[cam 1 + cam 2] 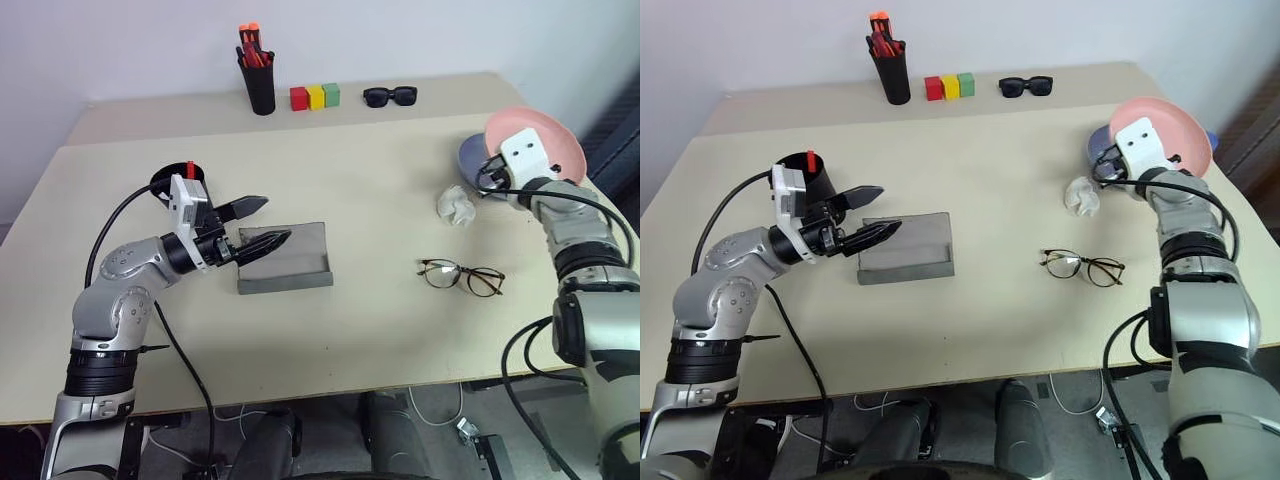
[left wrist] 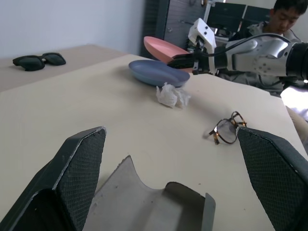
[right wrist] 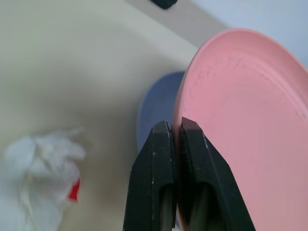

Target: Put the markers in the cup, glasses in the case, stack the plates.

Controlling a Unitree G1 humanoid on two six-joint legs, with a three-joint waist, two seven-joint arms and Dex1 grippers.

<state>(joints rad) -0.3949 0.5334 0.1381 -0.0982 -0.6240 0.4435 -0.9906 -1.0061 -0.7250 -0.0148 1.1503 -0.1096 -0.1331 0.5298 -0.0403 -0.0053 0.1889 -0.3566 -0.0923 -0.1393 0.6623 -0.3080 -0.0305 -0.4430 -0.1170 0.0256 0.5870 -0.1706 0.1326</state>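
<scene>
Step in hand, I'd say: stacking the plates. R gripper (image 3: 175,132) is pinched tight on the rim of the pink plate (image 3: 250,120), holding it tilted on edge above and just behind the blue plate (image 2: 156,72), which lies flat at the table's (image 1: 370,320) far right. To do it well: bring pink plate over blue one's centre, level it out, lower till rims nest, then let go; dropping it while tilted risks it sliding off or knocking the crumpled tissue (image 1: 457,205) just beside the blue plate.

R arm reaches fwd along the right table edge, wrist roughly level, fingers pointing away from the body. L arm is bent at left; L gripper (image 1: 255,225) spread wide, holding nothing, hovering at the left end of the open grey case (image 1: 290,262), pointing right. Glasses (image 1: 461,276) lie unfolded on the table between case and plates. Cup (image 1: 808,172) sits behind L wrist w/ a red marker (image 1: 810,157) sticking out
</scene>
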